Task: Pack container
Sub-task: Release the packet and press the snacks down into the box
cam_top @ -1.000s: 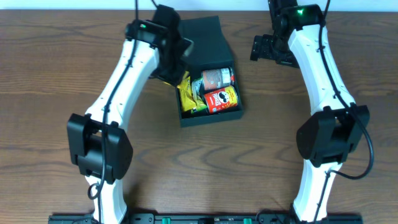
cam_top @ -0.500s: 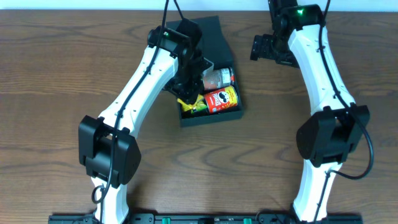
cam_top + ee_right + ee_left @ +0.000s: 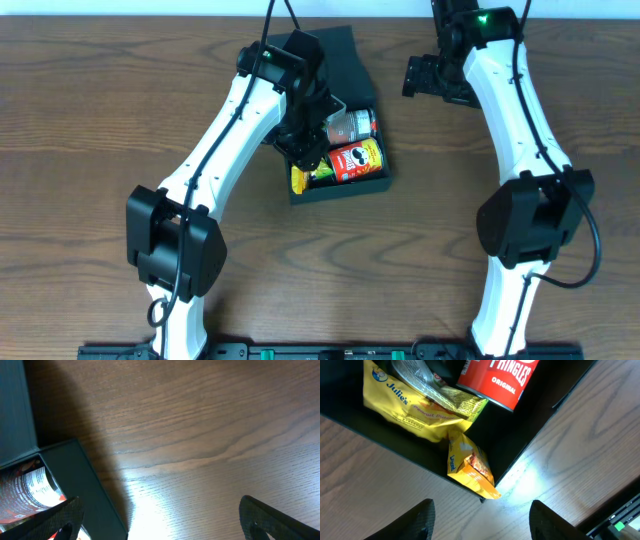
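Note:
The container [image 3: 340, 190], a dark teal-black box with its flap lid open toward the back, lies at the table's middle. Inside are a red Pringles can [image 3: 357, 160] [image 3: 500, 380], a second can [image 3: 350, 125] [image 3: 30, 491], and yellow snack packets [image 3: 303, 178] [image 3: 410, 410]. One small yellow packet [image 3: 470, 465] leans over the box's front-left wall. My left gripper [image 3: 481, 522] is open and empty, just above the box's left side. My right gripper [image 3: 160, 520] is open and empty, over bare table right of the box.
The wooden table [image 3: 80, 120] spreads around the box. The box's open lid [image 3: 335, 60] lies flat behind it. The box wall [image 3: 85, 485] shows at the left of the right wrist view.
My left arm swung right over the box's left side, then lowered slightly. One more yellow packet now sits in the box. The right arm has not moved.

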### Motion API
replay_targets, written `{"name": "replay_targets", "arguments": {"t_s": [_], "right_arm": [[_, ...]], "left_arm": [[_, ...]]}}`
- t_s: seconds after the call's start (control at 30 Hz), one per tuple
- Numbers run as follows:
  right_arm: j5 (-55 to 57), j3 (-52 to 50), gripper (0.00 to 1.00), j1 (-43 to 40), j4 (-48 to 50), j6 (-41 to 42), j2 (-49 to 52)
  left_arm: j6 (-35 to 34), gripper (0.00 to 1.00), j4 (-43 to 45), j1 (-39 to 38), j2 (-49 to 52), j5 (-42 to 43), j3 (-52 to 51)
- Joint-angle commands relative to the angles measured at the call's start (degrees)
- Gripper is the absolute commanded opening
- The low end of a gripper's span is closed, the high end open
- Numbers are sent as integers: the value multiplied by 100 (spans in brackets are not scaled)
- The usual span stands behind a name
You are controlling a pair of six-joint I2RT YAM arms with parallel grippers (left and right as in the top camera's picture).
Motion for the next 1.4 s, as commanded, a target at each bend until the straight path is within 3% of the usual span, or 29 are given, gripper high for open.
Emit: {"name": "replay_targets", "arguments": {"t_s": [0.0,0.37,0.4,0.47,0.6,0.83,1.37], "right_arm": [[0,-17,99,52,20,48,20],[-269,-17,99,52,-122,48,20],[-269,-15,99,52,-118,48,20],[-269,-15,99,52,-103,48,20],[-269,-17,99,52,-144,48,20],[-280,-17,99,52,-136,48,20],[-278,-17,99,52,-133,48,20]], "left_arm": [[96,59,-20,7,-144,63,111],[-173,56,-866,101,-144,-365,96],[-184,47,-841,98,-144,-387,72],[-315,13,-605,87,-142,-619,-85],[-671,6,-293,87,-129,-999,-372],[-1161,6,256,70,-127,-973,-570],[-1360,6,546,13,-125,-439,-1156]]}}
